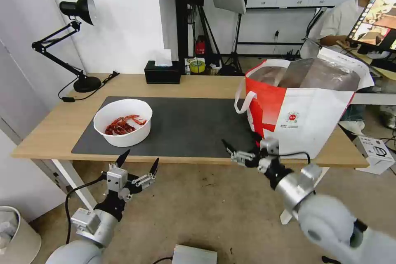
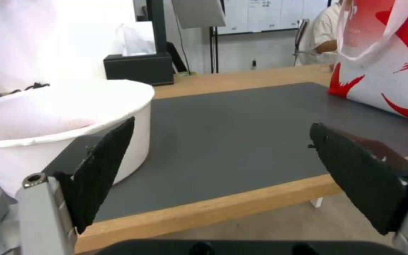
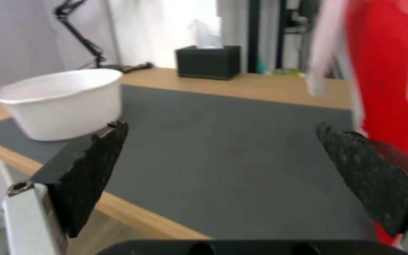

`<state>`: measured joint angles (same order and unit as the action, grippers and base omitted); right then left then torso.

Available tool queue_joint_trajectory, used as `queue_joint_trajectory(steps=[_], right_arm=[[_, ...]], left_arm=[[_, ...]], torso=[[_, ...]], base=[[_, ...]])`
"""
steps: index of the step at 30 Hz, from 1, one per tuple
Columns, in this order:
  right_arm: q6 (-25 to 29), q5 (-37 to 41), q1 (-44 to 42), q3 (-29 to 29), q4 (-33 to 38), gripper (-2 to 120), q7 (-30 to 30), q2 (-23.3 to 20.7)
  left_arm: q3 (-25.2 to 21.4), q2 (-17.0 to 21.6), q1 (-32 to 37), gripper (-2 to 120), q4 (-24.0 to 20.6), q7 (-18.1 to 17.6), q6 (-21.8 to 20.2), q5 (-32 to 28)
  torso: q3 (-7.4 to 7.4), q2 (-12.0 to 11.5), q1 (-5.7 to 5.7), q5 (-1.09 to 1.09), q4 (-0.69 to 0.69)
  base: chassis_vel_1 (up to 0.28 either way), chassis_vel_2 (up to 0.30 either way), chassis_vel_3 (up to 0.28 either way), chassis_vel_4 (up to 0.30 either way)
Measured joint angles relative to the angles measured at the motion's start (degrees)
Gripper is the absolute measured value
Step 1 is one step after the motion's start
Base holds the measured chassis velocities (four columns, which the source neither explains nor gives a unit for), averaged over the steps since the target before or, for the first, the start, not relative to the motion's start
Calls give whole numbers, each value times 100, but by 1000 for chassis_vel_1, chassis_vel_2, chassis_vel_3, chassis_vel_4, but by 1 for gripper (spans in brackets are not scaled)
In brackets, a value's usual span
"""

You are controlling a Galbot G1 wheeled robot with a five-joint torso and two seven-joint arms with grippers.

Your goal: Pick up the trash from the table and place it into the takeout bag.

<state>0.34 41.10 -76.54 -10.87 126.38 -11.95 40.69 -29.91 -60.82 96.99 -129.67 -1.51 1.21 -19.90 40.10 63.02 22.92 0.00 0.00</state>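
The tabletop [image 1: 198, 84] carries the takeout bag [image 1: 305, 107] at its right front corner and, on the grey mat [image 1: 185, 126] toward the left front edge, 1 white bowl [image 1: 123, 121] of crayfish shells. The left gripper [image 1: 138, 163], jaws apart and empty, hangs just off the front edge, directly before the bowl and the nearer of the 2; the right gripper [image 1: 243, 150], jaws also apart, sits beside the bag.

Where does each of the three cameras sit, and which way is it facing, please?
Head view: high on the robot, looking forward and down at the light-wood table; the left gripper and right gripper, both open, show before its near edge.
Left wrist view: low at the table's near edge, facing across the dark grey mat; the white round bowl is at the left, partly behind one of its black fingers.
Right wrist view: likewise, beside the white and red takeout bag.
Both wrist views share the black tissue box.
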Motion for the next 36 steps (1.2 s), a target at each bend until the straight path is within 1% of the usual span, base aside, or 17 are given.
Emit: queue_joint_trajectory(steps=[7,10,23,32,34,35,36], right_arm=[[112,-296,-384,-52,-134,100,-278,162],[123,-338,-411,-52,-193,100,-311,197],[130,-332,-255,58,-311,100,-313,199],[127,-322,-246,62,-312,100,-309,194],[123,-320,-244,63,-313,100,-307,193],[123,-320,-244,63,-313,100,-307,193],[120,-319,-244,63,-313,100,-307,192]], left_arm=[[19,11,-33,100,79,0,0,-5],[20,15,-34,100,113,0,1,-5],[-45,43,-29,100,375,51,0,-4],[-66,49,-20,100,436,69,1,-16],[-130,173,-63,100,431,46,-7,-134],[-130,173,-63,100,431,46,-7,-134],[-186,290,-142,100,407,5,-51,-261]], torso=[[0,0,0,0,0],[0,0,0,0,0],[0,0,0,0,1],[0,0,0,0,1],[0,0,0,0,1],[0,0,0,0,1],[0,0,0,-1,2]], base=[[0,0,0,0],[0,0,0,0],[0,0,0,0],[0,0,0,0],[0,0,0,0],[0,0,0,0],[0,0,0,0]])
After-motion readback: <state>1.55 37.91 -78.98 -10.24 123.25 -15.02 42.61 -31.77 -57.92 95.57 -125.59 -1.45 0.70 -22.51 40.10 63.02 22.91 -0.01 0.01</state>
